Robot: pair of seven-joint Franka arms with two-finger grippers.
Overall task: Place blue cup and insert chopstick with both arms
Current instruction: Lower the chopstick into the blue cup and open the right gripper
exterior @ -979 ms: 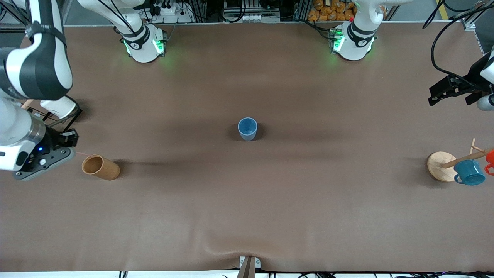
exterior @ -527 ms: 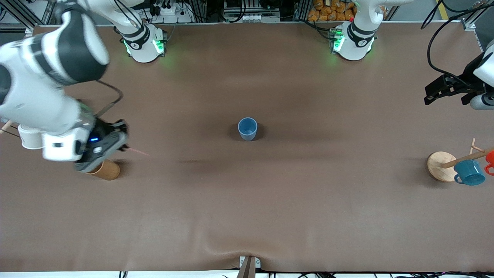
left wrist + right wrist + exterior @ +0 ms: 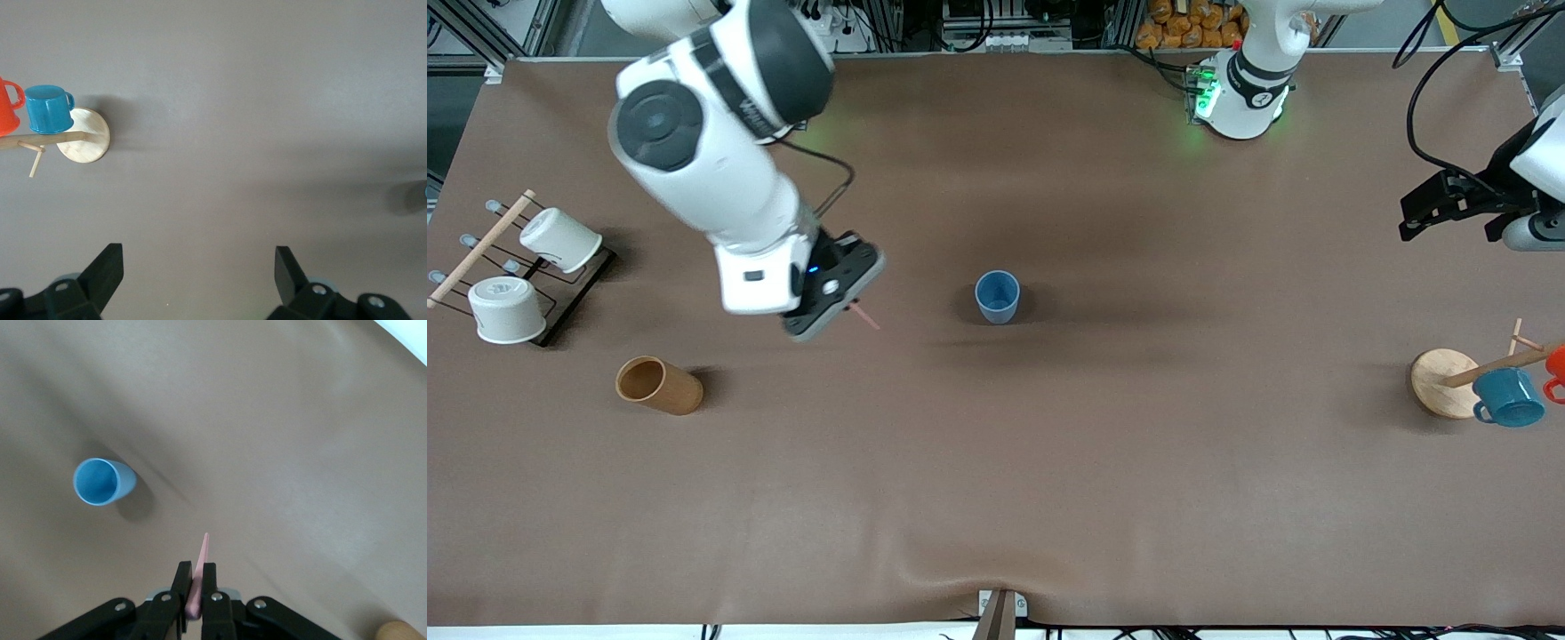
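The blue cup stands upright and empty at the middle of the table; it also shows in the right wrist view. My right gripper is up over the bare table between the brown holder and the cup, shut on the thin pinkish chopstick, whose tip sticks out toward the cup. In the right wrist view the chopstick is pinched between the fingers. My left gripper hangs open and empty over the left arm's end of the table; its fingers stand wide apart.
A brown cylindrical holder stands upright toward the right arm's end. A wire rack with two white cups stands near there. A wooden mug stand with a teal mug and an orange mug is at the left arm's end.
My right arm has swung from the brown holder toward the table's middle, carrying the chopstick closer to the blue cup. The left gripper has barely shifted.
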